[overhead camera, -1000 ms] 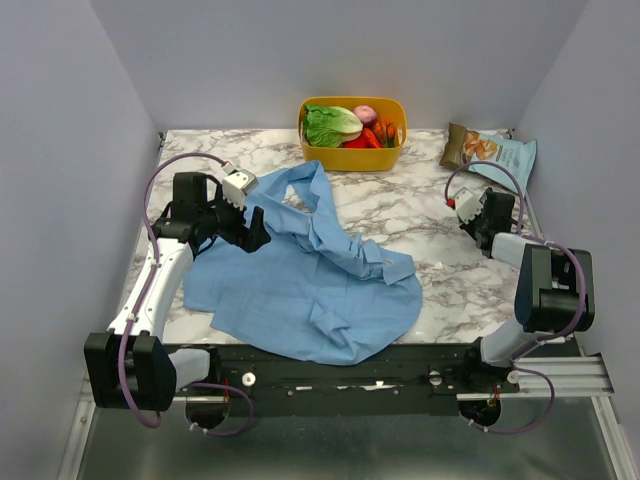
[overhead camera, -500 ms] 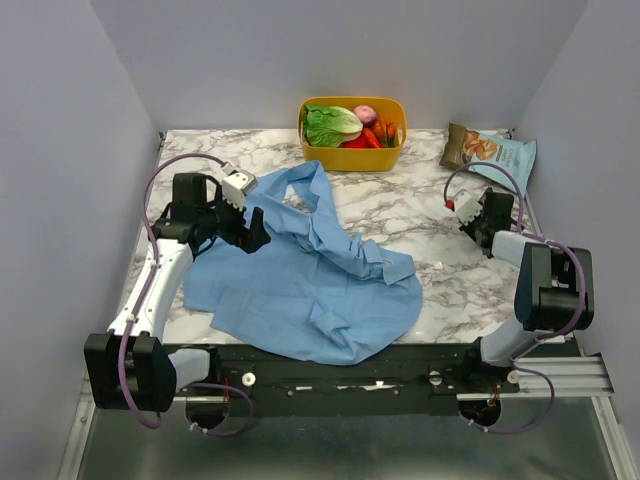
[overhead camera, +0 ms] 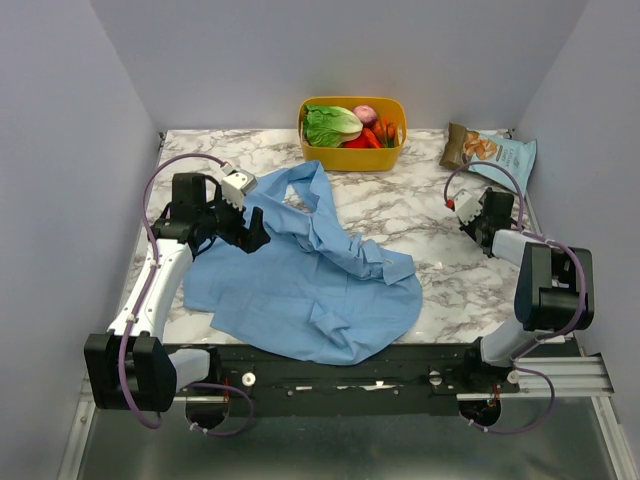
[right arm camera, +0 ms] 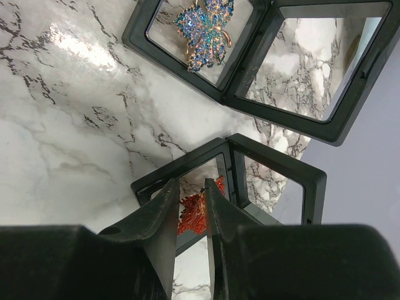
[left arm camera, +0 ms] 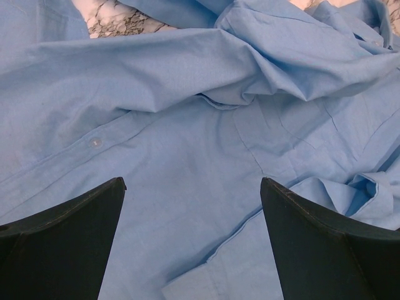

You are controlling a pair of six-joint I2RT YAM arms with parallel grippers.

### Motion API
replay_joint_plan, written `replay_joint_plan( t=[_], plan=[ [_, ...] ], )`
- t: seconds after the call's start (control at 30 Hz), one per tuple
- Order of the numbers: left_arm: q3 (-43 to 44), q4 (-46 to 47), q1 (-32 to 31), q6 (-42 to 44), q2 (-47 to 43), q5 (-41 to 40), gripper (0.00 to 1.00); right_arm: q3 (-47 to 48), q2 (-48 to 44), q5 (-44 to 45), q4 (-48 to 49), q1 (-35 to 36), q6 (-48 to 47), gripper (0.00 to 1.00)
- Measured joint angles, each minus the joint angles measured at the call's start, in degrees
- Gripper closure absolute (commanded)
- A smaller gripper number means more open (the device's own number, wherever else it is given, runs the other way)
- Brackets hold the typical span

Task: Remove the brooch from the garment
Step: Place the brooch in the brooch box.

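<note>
The garment, a light-blue shirt, lies crumpled on the marble table left of centre. It fills the left wrist view, where one button shows. The red-orange brooch is visible in the right wrist view. My left gripper hovers open and empty over the shirt's upper left part. My right gripper is at the far right, away from the shirt. Its jaws are nearly closed with a thin gap, just above the red-orange brooch lying in an open black case.
A second open black case holds a blue jewelled ornament. A yellow basket of vegetables stands at the back centre. A snack bag lies at the back right. A small white bit lies right of the shirt.
</note>
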Motion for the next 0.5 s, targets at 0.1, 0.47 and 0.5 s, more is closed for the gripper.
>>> replay_joint_plan(
  t=[0.1, 0.47, 0.5],
  plan=[
    [0.00, 0.02, 0.00, 0.00, 0.00, 0.00, 0.01, 0.00, 0.00, 0.00, -0.07, -0.09, -0.02, 0.68],
    [-0.02, 0.11, 0.07, 0.00, -0.02, 0.02, 0.01, 0.59, -0.76, -1.55, -2.67, -0.63, 0.37, 0.58],
    [-0.02, 0.11, 0.07, 0.00, -0.04, 0.02, 0.01, 0.66, -0.87, -1.81, -2.95, -0.63, 0.42, 0.57]
  ],
)
